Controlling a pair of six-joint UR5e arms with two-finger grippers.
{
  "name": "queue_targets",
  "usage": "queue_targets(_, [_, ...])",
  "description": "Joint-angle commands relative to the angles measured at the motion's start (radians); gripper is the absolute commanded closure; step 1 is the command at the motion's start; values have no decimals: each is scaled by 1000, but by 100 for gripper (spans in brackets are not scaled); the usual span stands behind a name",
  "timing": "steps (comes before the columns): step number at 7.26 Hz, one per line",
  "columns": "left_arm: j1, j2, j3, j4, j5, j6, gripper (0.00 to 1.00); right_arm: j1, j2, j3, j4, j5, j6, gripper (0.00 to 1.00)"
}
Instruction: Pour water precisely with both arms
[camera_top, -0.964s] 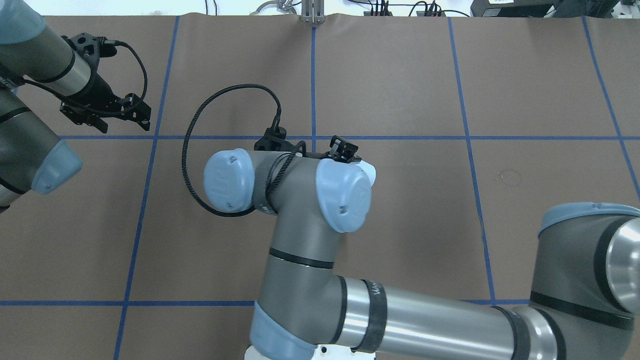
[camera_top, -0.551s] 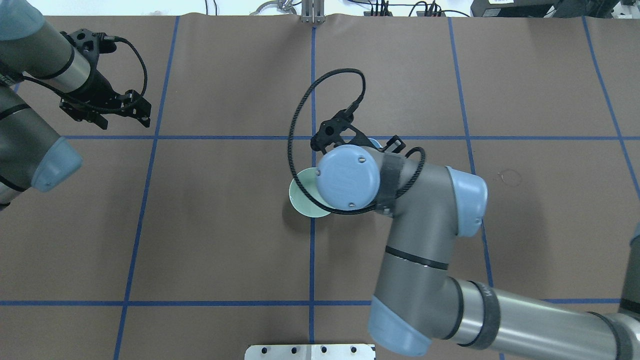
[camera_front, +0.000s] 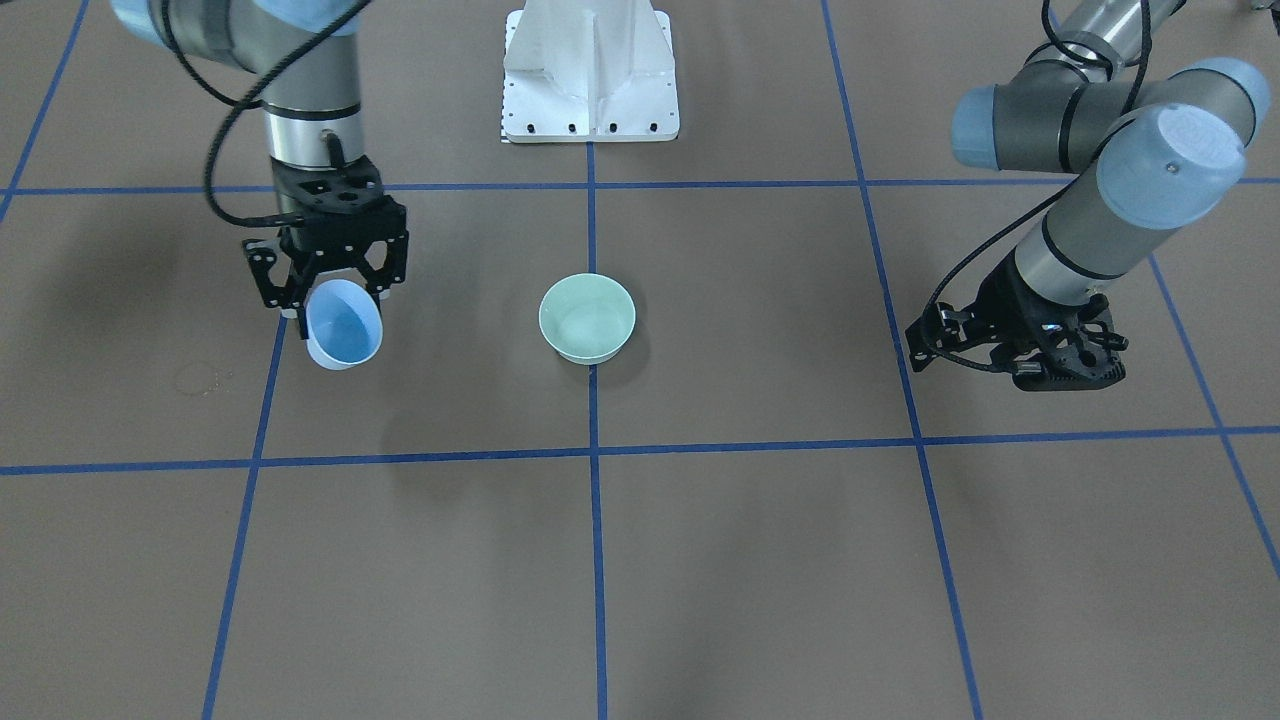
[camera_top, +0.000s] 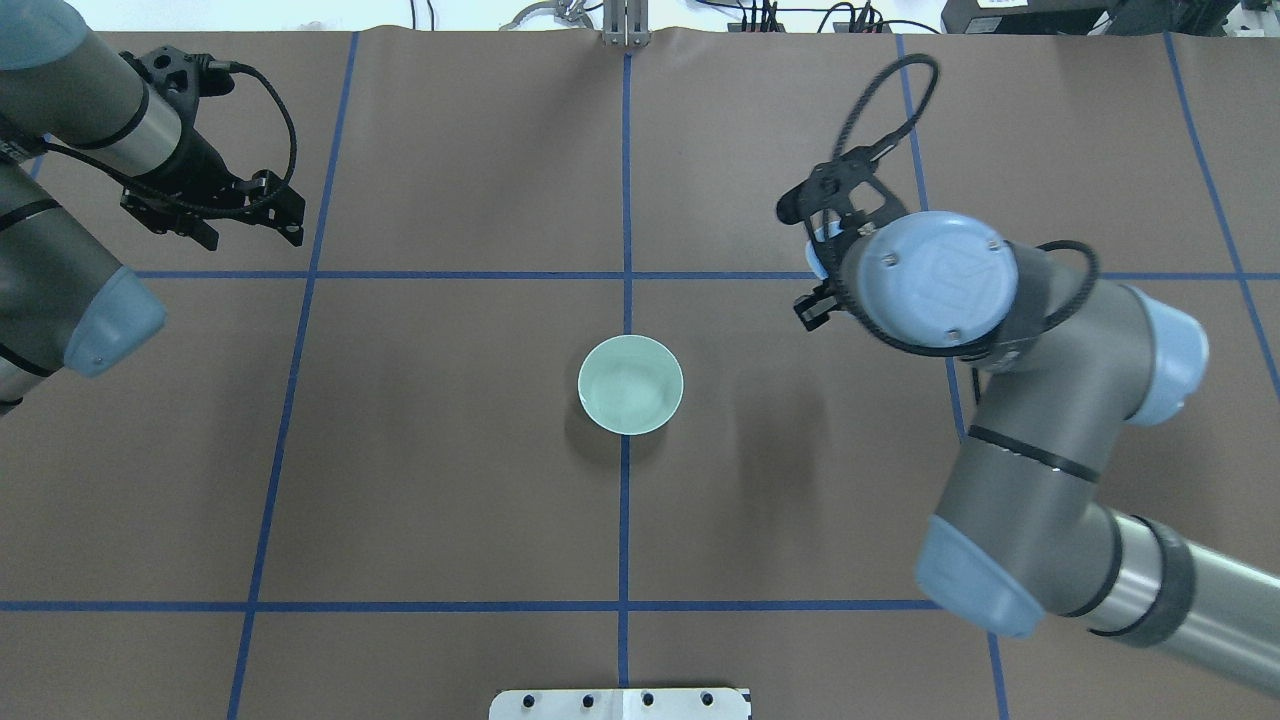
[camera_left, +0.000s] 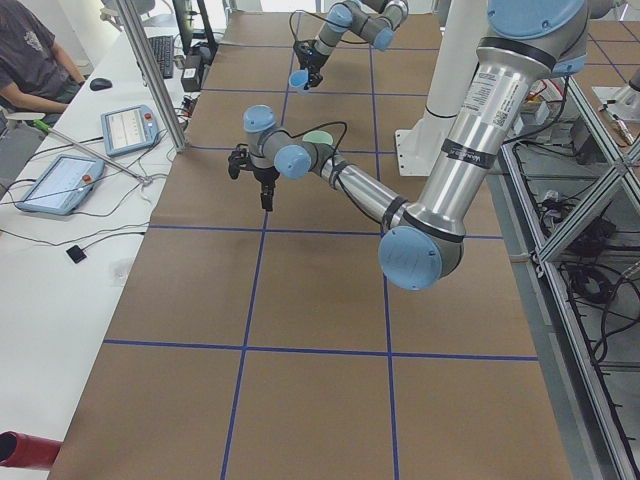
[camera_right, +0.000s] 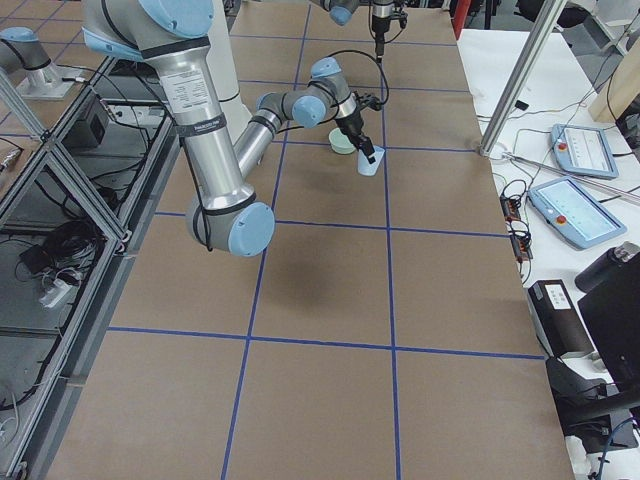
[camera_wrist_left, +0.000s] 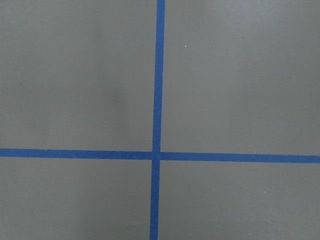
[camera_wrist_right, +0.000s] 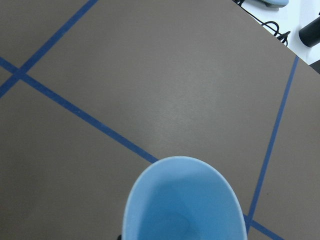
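My right gripper (camera_front: 335, 292) is shut on a light-blue cup (camera_front: 343, 326), held by its rim well above the table, right of centre in the overhead view (camera_top: 820, 252). The right wrist view looks down into the cup (camera_wrist_right: 182, 205); I cannot make out the water in it. A pale green bowl (camera_top: 630, 385) stands on the table's centre line, with a faint sheen inside (camera_front: 587, 325). My left gripper (camera_top: 247, 228) hovers open and empty at the far left, well away from the bowl.
The brown table (camera_top: 450, 500) carries a blue tape grid. A faint wet ring (camera_top: 1015, 355) marks the paper right of the held cup. The white pedestal base (camera_front: 590, 70) stands at the robot's edge. A person sits at a side desk (camera_left: 35, 60).
My right arm has swung from over the table's centre out to the right with the blue cup, uncovering the green bowl. The left gripper drifted slightly farther away.
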Motion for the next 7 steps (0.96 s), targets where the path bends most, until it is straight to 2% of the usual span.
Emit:
queue_targets(1, [0, -2, -4, 0, 0, -3, 1, 108, -196, 11, 281, 118, 95, 96])
queue_targets(2, [0, -2, -6, 0, 0, -8, 1, 130, -199, -3, 293, 161, 182, 92])
queue_targets(4, [0, -2, -6, 0, 12, -8, 1, 179, -215, -23, 295, 253, 211, 83])
queue_targets(5, [0, -2, -9, 0, 17, -9, 1, 184, -248, -23, 316, 254, 226, 82])
queue_targets(6, [0, -2, -12, 0, 17, -12, 1, 184, -349, -59, 494, 251, 223, 83])
queue_targets(7, [0, -2, -15, 0, 17, -14, 1, 186, -417, -178, 792, 245, 226, 83])
